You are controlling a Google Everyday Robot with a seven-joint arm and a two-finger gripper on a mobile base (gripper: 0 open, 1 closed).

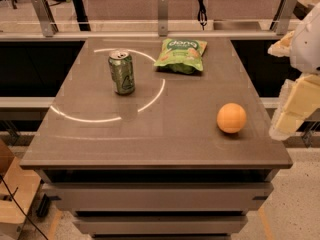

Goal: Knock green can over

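Approach step, apparently: gripper [290, 116] beyond bench [150, 149] edge at 3 o'clock, open and empty; green can [121, 72] upright at 10 o'clock; reach and sideways push likely needed next.

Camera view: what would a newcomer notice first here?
The upright green can stands far left on the table, inside a bright arc of reflected light. An orange sits near the right edge, and a green snack bag lies at the far middle. The pale gripper hangs beyond the table's right edge, apart from the can.
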